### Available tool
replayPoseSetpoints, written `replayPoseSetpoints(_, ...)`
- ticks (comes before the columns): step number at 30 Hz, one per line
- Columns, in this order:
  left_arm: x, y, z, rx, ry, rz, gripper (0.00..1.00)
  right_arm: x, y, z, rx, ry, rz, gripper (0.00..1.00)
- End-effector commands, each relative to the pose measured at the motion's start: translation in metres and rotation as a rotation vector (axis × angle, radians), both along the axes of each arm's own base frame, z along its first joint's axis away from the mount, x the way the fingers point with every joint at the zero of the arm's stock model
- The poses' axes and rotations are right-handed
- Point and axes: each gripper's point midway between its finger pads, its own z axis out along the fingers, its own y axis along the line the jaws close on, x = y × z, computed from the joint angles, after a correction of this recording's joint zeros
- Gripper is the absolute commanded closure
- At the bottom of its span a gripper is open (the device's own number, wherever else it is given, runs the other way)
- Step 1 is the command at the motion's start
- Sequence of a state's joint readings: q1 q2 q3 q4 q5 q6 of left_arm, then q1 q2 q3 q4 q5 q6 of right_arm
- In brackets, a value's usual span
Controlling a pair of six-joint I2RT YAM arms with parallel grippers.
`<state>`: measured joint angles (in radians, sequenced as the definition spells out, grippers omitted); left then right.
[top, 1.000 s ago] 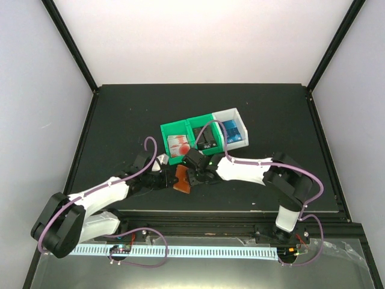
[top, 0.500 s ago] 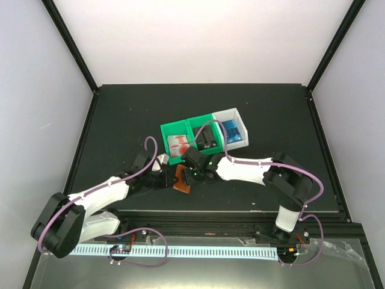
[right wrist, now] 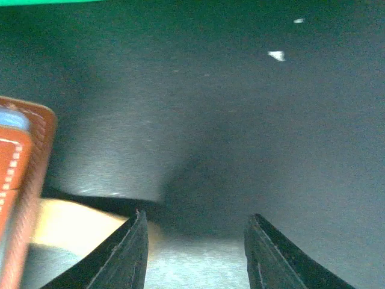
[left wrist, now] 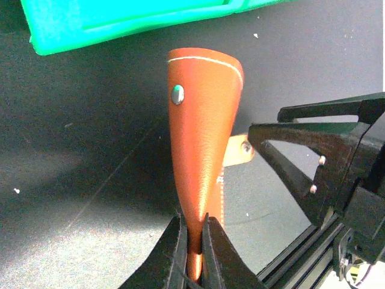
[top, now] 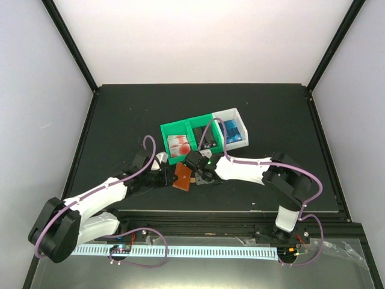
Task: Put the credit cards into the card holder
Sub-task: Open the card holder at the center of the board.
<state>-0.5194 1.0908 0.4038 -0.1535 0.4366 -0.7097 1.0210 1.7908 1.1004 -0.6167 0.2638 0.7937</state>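
Holding the wallet (left wrist: 201,132) by its lower edge in the clenched left hand (left wrist: 192,232), just in front of the green bin (top: 163,129), steady it and ease the released, empty right hand (right wrist: 192,253) beside it away to the right before fetching cards (top: 179,144) from that bin.

Top cam overhead, wrist cams close (wallet (left wrist: 204,150) shared)
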Motion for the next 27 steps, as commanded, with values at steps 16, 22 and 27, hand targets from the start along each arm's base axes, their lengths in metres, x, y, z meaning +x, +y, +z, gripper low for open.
replayPoseSetpoints(16,0.009,-0.005,0.025,-0.018,-0.068,-0.016,0.98,-0.018,0.059,0.033,0.468,0.089,0.152,0.40)
replayPoseSetpoints(22,0.010,-0.005,0.025,-0.017,-0.068,-0.011,0.99,-0.009,0.042,0.008,0.327,0.090,0.069,0.60)
replayPoseSetpoints(27,0.009,-0.003,0.017,-0.002,-0.049,-0.005,0.99,-0.006,0.045,-0.002,0.311,0.098,0.067,0.66)
